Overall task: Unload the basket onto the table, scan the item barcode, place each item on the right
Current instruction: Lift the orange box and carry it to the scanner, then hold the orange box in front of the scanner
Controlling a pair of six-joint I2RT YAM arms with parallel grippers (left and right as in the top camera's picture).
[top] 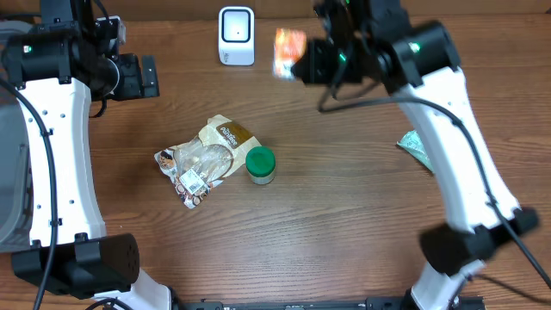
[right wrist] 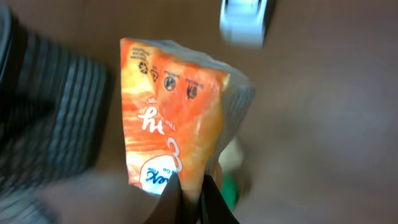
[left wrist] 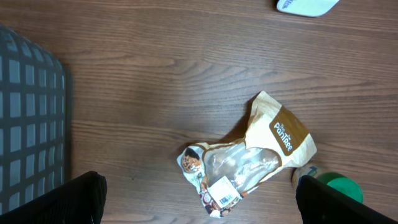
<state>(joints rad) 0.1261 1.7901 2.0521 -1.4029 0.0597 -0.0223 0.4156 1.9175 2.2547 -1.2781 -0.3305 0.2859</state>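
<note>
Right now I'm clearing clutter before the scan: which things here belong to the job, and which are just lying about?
Job: orange packet, white scanner.
Lying about: brown snack bag, green-lidded jar, green packet, grey mesh basket.

A robot lab's mock checkout: wooden table [top: 344, 215], white barcode scanner [top: 236, 35], brown snack bag [top: 211, 155].

Tabletop [top: 344, 224] fills every view: dark brown wood grain, running left-right in overhead. Light is soft and even, with a slight sheen on the wood and short diffuse shadows. Grey grid panel [left wrist: 28, 124] sits at the left side, rounded corner, square mesh; mat or bin, can't tell. Wood in the right wrist view is blurred
</note>
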